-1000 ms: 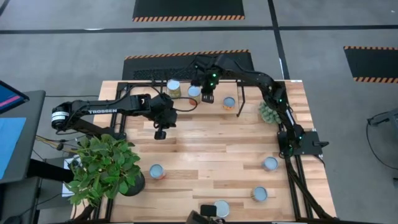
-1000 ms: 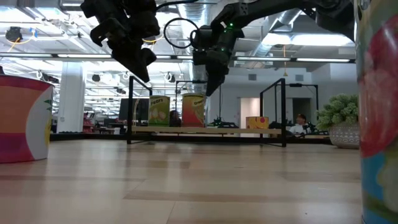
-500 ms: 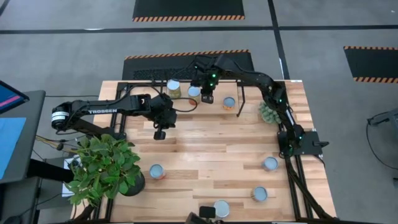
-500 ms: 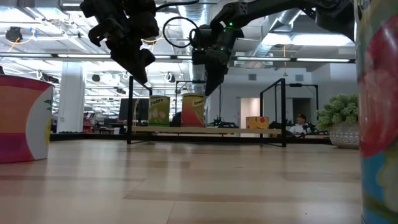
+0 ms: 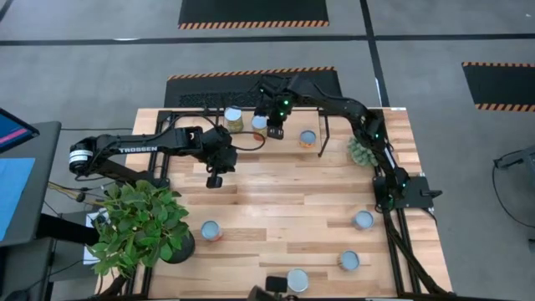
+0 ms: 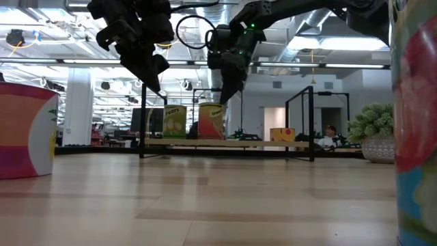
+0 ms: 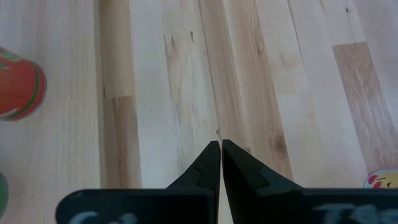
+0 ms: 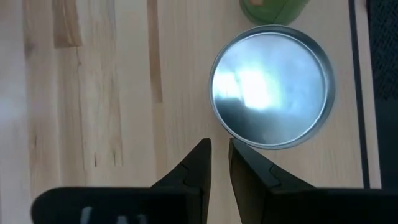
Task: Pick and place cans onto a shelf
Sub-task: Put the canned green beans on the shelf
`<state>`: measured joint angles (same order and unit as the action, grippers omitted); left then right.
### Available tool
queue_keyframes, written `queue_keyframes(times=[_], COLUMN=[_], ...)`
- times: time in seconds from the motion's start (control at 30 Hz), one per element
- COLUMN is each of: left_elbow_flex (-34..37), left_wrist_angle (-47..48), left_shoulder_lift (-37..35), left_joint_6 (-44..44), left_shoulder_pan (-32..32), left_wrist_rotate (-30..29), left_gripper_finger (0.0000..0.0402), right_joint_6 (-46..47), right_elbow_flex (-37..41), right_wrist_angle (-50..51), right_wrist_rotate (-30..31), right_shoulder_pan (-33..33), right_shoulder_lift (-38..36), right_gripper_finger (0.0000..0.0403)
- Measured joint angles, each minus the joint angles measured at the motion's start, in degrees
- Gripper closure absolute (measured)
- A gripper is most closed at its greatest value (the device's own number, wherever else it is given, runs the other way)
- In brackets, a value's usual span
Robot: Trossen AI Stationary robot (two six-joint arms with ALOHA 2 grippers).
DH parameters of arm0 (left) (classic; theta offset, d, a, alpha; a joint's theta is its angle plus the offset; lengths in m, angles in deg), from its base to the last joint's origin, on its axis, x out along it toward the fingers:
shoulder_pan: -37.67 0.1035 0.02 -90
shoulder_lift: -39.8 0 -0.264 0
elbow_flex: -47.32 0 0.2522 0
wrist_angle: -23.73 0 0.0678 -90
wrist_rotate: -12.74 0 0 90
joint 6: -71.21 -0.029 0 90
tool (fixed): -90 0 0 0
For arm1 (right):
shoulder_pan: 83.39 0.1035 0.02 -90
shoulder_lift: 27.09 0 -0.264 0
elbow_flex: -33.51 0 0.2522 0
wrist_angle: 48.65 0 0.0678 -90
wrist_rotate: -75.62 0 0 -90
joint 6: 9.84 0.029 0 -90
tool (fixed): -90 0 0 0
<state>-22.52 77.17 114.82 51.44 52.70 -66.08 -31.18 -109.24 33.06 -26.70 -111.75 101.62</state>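
Two dark, matte-black arms here, built of slim tubes joined by chunky round joints. The left arm (image 5: 142, 152) carries white lettering along its long link and a pale ring at its base. The right arm (image 5: 359, 121) shows small green lights glowing at its joints, with a thin black cable looping off near the wrist. Both wrists end in tapering black jaws, pointed like wedges, with stepped inner edges.

The left arm (image 5: 138, 150) bears the white word "TROSSEN".
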Motion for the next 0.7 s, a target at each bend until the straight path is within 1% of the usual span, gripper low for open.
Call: queue_keyframes(times=[0.17, 0.37, 0.6, 0.7], left_elbow_flex=[0.0, 0.02, 0.0, 0.0], left_wrist_angle=[0.0, 0.0, 1.12, 1.16], left_shoulder_lift=[0.0, 0.0, 0.0, 0.0], left_joint_6=[0.04, 0.07, 0.09, 0.09], left_shoulder_pan=[0.0, 0.0, 0.0, -0.02], left_wrist_rotate=[0.0, 0.0, 0.0, 0.0], left_gripper_finger=[0.0396, 0.0396, 0.0396, 0.0396], right_joint_6=[-0.12, -0.13, -0.18, -0.9], right_elbow_flex=[0.0, -0.01, -0.02, -0.02], right_wrist_angle=[0.11, -2.16, 3.08, 3.86], right_wrist_rotate=[0.03, 0.17, 0.17, 0.18], right_shoulder_pan=[-0.88, -0.92, -0.98, -1.03], right_shoulder_lift=[0.0, 0.02, 0.02, 0.02], right_gripper_finger=[0.0321, 0.0321, 0.0321, 0.0321])
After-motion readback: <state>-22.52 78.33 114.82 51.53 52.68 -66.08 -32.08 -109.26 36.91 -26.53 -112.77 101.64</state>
